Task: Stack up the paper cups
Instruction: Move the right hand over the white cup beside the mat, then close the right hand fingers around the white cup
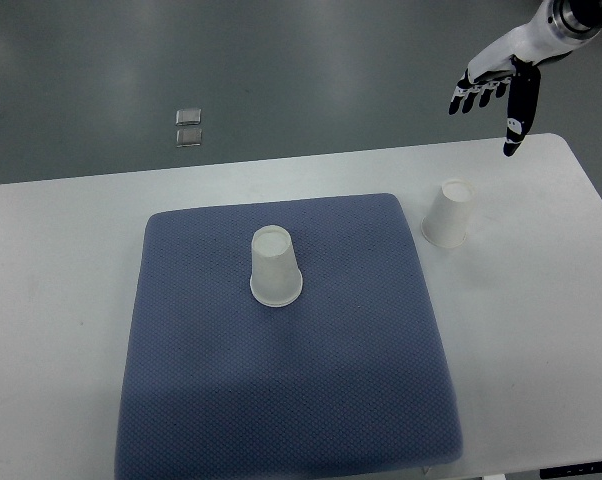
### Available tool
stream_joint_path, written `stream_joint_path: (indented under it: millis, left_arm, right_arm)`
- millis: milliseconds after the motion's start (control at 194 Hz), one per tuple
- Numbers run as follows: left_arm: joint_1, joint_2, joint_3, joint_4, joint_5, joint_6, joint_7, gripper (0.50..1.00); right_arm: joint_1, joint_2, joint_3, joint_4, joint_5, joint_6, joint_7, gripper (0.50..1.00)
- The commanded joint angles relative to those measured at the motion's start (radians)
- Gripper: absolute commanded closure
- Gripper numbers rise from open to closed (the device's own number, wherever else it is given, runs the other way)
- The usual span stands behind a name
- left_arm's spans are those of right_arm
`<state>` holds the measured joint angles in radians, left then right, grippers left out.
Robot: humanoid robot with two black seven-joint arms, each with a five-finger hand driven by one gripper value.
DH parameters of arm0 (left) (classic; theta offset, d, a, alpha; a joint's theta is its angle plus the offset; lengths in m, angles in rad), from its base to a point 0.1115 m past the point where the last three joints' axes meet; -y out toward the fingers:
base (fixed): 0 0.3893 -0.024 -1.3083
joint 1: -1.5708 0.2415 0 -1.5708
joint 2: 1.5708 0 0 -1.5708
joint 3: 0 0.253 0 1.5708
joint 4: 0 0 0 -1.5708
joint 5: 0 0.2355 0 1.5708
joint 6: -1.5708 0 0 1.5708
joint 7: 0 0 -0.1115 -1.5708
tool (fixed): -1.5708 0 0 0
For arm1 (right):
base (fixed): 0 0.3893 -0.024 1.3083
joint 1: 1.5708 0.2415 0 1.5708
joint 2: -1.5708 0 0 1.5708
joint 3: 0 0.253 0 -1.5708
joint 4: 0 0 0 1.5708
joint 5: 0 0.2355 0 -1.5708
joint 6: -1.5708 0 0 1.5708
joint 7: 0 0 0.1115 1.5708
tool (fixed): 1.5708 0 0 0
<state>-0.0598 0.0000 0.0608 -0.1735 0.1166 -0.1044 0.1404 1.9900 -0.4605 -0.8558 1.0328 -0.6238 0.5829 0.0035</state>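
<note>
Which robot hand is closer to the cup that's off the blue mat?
Right. The right hand hangs open above and behind the cup on the bare table, not touching it. The left hand isn't in the picture at all.

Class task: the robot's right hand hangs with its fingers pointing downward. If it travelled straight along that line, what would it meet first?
Probably the white table near its far edge, with the right hand passing beside the paper cup standing off the mat; depth is uncertain from one view.
</note>
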Motion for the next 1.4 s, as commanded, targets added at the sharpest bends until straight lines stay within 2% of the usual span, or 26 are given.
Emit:
stream_joint_path:
  millis: [0,103,330,505,1133,1395]
  left_arm:
    - [0.002,0.0,-0.001,0.0,0.0,0.0,0.001,0.5]
    - [0.002,0.0,-0.002,0.0,0.0,0.0,0.001,0.5]
    - [0.003,0.0,-0.002,0.0,0.0,0.0,0.001,0.5]
    - [0.003,0.0,-0.006,0.002,0.0,0.0,0.001,0.5]
    - [0.017,0.0,-0.004,0.0,0.0,0.0,0.001,0.5]
    - [0.02,0.0,-0.004,0.002,0.0,0.0,0.001,0.5]
  right_arm:
    - [-0.065,0.033,0.003,-0.046,0.003,-0.064,-0.007,0.568]
    - [-0.146,0.063,0.004,-0.106,0.022,-0.126,-0.011,0.568]
    - [-0.255,0.129,0.001,-0.189,0.078,-0.176,-0.013,0.568]
    - [-0.339,0.135,0.003,-0.306,0.079,-0.17,-0.011,0.57]
    - [-0.57,0.293,0.004,-0.566,0.072,-0.187,-0.011,0.572]
    - [-0.605,0.307,0.003,-0.611,0.073,-0.192,-0.011,0.579]
